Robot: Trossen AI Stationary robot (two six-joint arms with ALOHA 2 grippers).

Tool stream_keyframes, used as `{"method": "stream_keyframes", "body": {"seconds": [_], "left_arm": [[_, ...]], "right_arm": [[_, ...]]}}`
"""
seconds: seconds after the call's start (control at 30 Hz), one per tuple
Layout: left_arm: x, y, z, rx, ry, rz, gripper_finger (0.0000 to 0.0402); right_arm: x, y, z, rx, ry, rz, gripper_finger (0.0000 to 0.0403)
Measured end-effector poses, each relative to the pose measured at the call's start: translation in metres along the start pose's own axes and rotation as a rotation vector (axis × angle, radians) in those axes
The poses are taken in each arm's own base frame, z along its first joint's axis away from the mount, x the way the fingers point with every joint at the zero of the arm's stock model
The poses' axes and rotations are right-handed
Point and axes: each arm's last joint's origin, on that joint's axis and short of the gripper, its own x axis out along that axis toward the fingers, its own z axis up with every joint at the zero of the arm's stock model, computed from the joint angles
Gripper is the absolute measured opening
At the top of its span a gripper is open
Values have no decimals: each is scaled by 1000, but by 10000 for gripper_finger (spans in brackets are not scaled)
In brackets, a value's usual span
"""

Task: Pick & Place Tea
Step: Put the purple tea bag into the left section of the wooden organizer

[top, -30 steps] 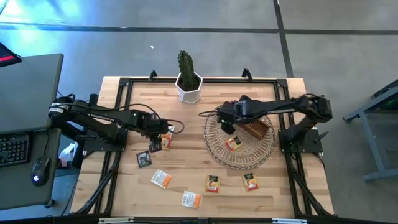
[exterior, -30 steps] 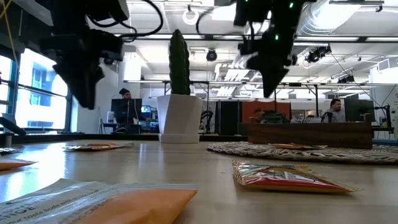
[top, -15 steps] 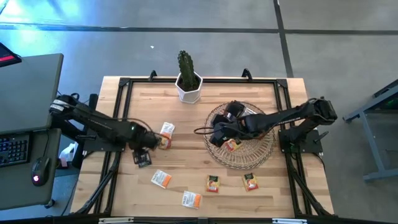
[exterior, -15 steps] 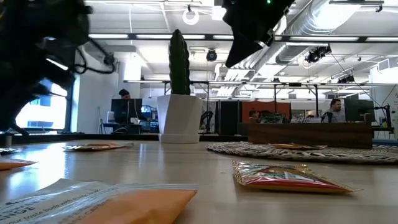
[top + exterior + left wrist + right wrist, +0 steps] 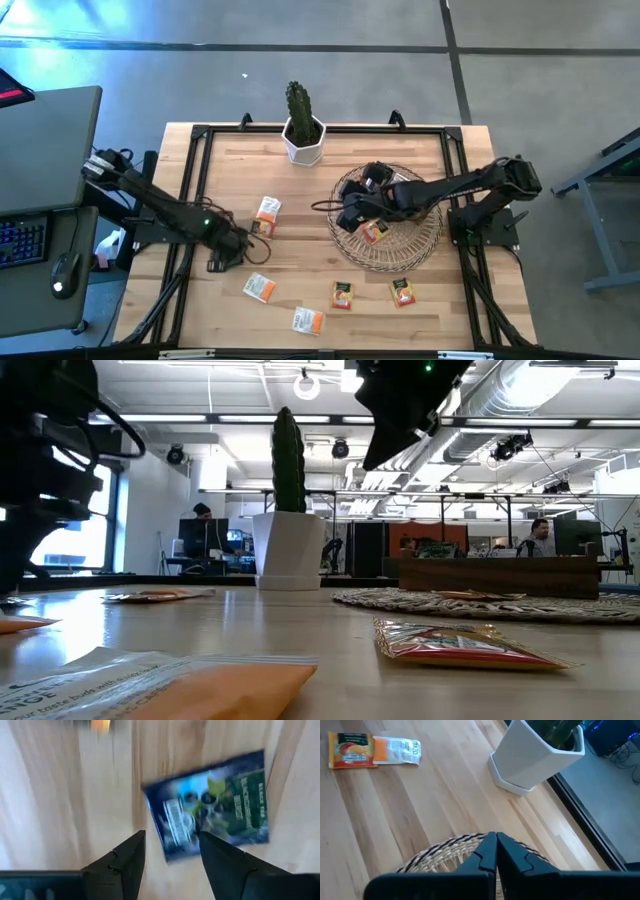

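So the left gripper (image 5: 169,857) is down low over the table (image 5: 320,285) with its fingers spread apart, and the black sachet with the green label (image 5: 210,802) lies flat right past the tips, one corner sitting in the gap, so I'd guess it's lining up to pinch that edge, since a flat packet gives you nothing else to grab. In the high view that sachet is hidden under the gripper. The right gripper (image 5: 496,854) has its fingers pressed together with nothing between them, hanging over the left side of the wicker tray (image 5: 420,248), which already has one yellow-red sachet (image 5: 376,232) in it beside the wooden box (image 5: 412,208). The rest of the tea is scattered loose: a white-and-orange sachet (image 5: 266,212) just beyond the left gripper, another (image 5: 259,288) nearer the front, one more (image 5: 308,320) by the front edge, plus two yellow-red ones (image 5: 342,295) (image 5: 402,291) in front of the tray. There's plenty of bare wood between them, so there's room to slide. The cactus pot (image 5: 303,138) is well apart at the back.
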Motion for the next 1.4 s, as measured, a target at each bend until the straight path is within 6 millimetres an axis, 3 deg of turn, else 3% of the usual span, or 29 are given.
{"method": "stream_keyframes", "body": {"seconds": [0.3,0.5,0.77,1.03,1.17,1.4], "left_arm": [[1,-24,3,287,-122,-42,182],[0,-32,1,408,-221,99,182],[11,-35,0,392,-123,16,182],[23,-35,1,375,-69,69,178],[25,-33,4,283,-54,30,138],[26,-22,14,106,-51,-37,15]], "right_arm": [[1,-1,0,3,4,1,4],[1,-1,0,3,5,2,7],[1,-1,0,3,5,3,2],[1,-1,0,3,5,3,10],[1,-1,0,3,5,3,6],[1,-1,0,3,5,3,6]]}}
